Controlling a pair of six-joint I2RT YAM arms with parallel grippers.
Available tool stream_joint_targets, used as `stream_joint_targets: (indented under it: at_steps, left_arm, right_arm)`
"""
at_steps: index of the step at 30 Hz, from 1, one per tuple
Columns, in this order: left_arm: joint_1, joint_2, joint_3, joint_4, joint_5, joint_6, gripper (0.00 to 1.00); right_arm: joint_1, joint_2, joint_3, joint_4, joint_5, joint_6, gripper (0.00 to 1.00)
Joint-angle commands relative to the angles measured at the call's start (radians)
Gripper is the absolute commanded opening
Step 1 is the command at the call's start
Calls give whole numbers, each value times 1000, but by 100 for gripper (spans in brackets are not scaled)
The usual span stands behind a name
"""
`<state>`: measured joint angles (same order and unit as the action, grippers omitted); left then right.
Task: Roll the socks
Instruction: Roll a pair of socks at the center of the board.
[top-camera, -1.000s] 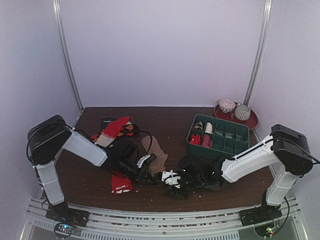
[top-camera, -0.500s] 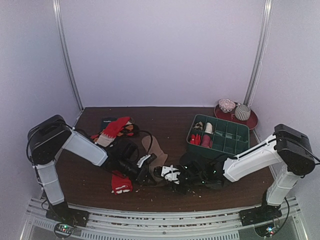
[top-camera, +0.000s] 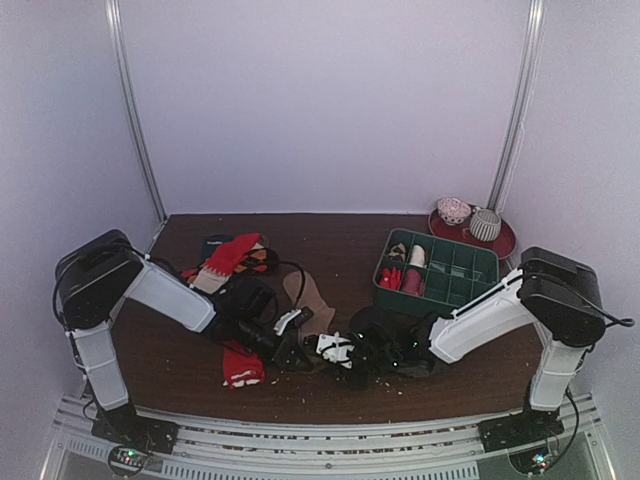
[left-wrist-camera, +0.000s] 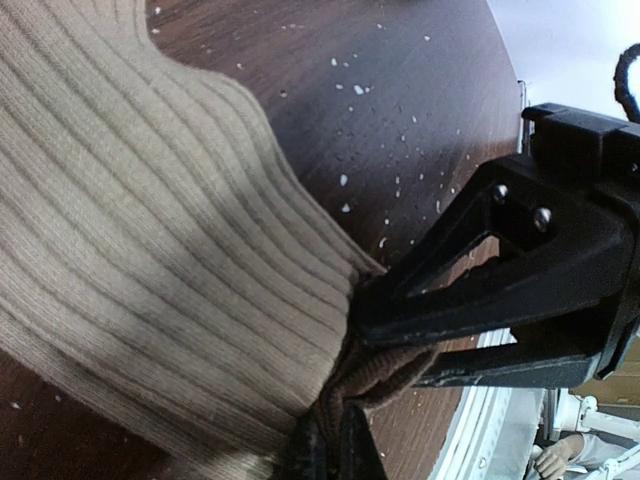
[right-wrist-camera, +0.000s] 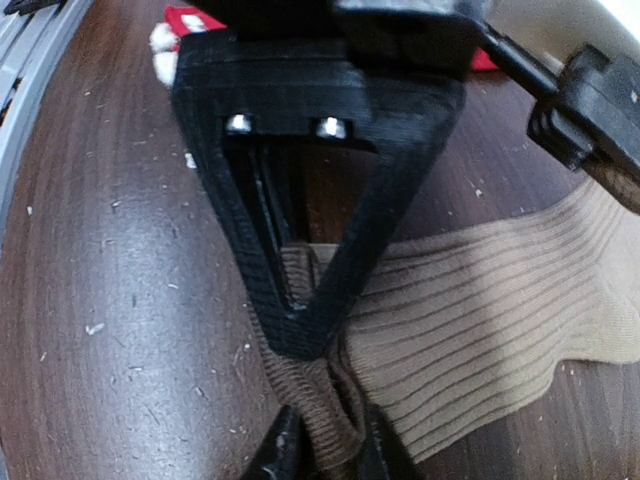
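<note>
Top view: tan sock (top-camera: 308, 295) lay flat on counter (top-camera: 340, 235).
Left wrist: left tool (left-wrist-camera: 330, 455) pinched its end, body ahead.
Right wrist: right tool (right-wrist-camera: 325, 450) pinched the same end, opposite.
Step judged: roll beginning; next needs both turning that end over.

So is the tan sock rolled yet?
No, flat: the tan sock lies spread, one end pinched by left end effector and right end effector.

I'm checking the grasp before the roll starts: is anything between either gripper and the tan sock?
Nothing visible does. The left gripper and the right gripper each pinch the bunched end of the tan sock, close beside each other, with the cloth directly between their fingers.
</note>
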<state>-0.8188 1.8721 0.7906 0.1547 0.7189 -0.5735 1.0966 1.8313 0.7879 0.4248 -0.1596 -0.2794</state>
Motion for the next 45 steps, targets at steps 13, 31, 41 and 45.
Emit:
stream_joint_targets:
  at_steps: [13, 31, 41, 45]
  left_arm:
    - [15, -229, 22, -172, -377, 160, 25]
    - [-240, -301, -269, 459, -626, 558, 47]
    - [-256, -228, -333, 671, -635, 706, 43]
    - [-256, -183, -330, 670, -602, 743, 41]
  right_arm:
    - [-181, 157, 78, -238, -394, 410, 3]
    - [-303, 279, 235, -628, -642, 522, 2]
    - [-310, 278, 243, -652, -638, 498, 2]
    - [-313, 281, 249, -673, -637, 481, 2]
